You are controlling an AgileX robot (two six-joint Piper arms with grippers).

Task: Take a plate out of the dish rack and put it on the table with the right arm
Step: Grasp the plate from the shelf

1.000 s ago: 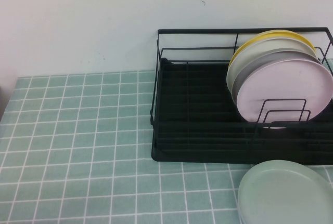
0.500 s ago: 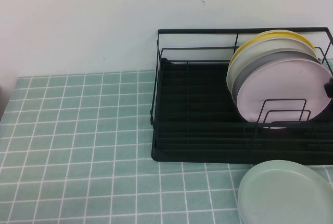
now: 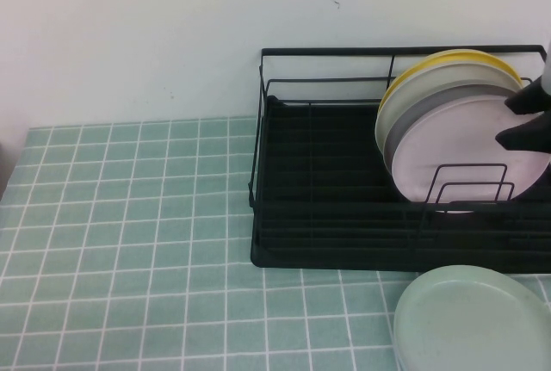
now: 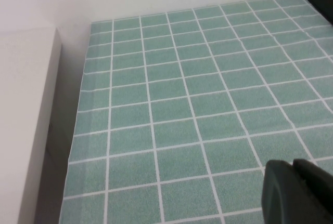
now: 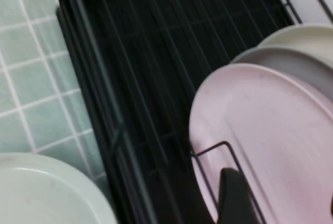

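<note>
Four plates stand on edge in dish rack (image 3: 344, 190), leaning between upright wire dividers; pink plate (image 3: 469, 151) frontmost, so easiest to take. Right gripper (image 3: 519, 120) at right frame edge, fingers spread, tips over plate's face near upper rim, nothing held. Half second ago only a sliver of it showed; now clearly in. Left gripper (image 4: 299, 193) low over table (image 3: 129, 216) far left; fingers' state cannot tell. Green plate (image 3: 473, 319) flat in front of rack.
</note>
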